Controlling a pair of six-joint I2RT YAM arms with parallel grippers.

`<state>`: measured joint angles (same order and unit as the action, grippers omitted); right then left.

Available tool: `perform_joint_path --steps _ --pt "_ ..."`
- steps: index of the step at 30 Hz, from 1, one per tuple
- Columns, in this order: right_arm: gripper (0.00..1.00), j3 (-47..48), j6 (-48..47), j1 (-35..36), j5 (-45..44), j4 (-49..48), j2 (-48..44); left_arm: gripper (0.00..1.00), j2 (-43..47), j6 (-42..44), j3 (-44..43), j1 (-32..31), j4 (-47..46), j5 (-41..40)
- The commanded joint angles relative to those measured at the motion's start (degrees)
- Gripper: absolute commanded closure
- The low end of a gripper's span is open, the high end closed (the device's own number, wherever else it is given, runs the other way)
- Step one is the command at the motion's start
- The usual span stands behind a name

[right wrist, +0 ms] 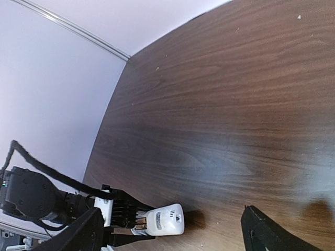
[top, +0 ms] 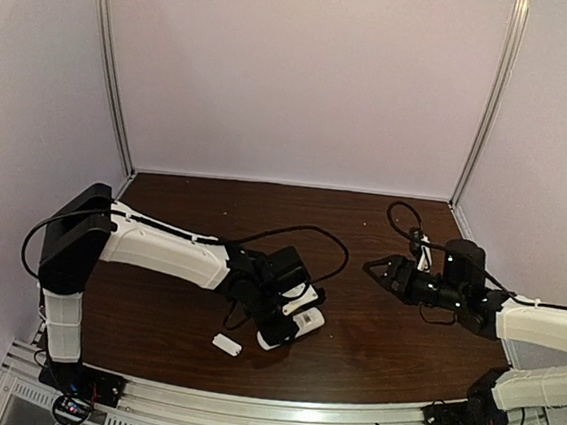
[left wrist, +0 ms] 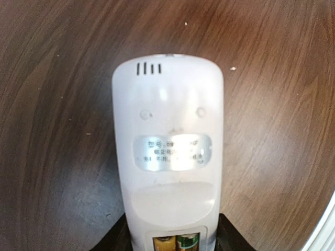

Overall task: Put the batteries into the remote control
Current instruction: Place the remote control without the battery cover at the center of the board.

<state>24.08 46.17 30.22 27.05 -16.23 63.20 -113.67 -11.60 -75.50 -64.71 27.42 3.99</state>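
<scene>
Two white-and-black robot arms rise from the near edge of a dark brown wood-grain table (top: 214,206). Nearest, at about 7 o'clock from the table's middle, a small plain white rectangular plastic cover (top: 227,345) lies flat and alone. At 2 o'clock from that cover, the left fingers (left wrist: 116,241) grip a white oblong plastic remote control (top: 294,328) by its two long sides, one dark finger against each edge. The remote control is back-up, just short of the table's middle, with its rounded, slotted end pointing toward 2 o'clock. Whether it rests on the table or hangs just above it cannot be told. Its battery compartment is uncovered at the gripped end, and two slim cylindrical batteries (left wrist: 165,243) sit in it side by side. The left one is golden-yellow and the right one shows green in the wrist view; only their ends are visible. A silvery printed label (left wrist: 171,152) sits between the compartment and the slots. Farther off, at 2 o'clock from the remote control and well apart from it, the right fingers (right wrist: 272,232) are spread wide with nothing between them, their tips aimed toward 9 o'clock. The right arm (top: 544,323) reaches in from 4 o'clock. Pale lilac walls (top: 297,73) close the far side.
</scene>
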Motion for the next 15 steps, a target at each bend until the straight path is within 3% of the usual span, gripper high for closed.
perform_joint_path --steps 1,8,15 --pt "0.01 -0.7 -6.3 -1.5 -6.5 12.5 -9.8 0.62 -3.6 6.2 -4.1 -0.6 6.4 -1.0" --pt "0.0 1.1 -9.8 -2.4 -5.3 16.5 -19.0 0.56 -8.9 9.9 -9.8 -1.6 13.6 -1.9" --pt "0.0 1.6 -12.4 -2.4 -2.4 18.1 -20.4 0.27 -6.6 8.3 -11.9 -1.9 16.7 -5.6"
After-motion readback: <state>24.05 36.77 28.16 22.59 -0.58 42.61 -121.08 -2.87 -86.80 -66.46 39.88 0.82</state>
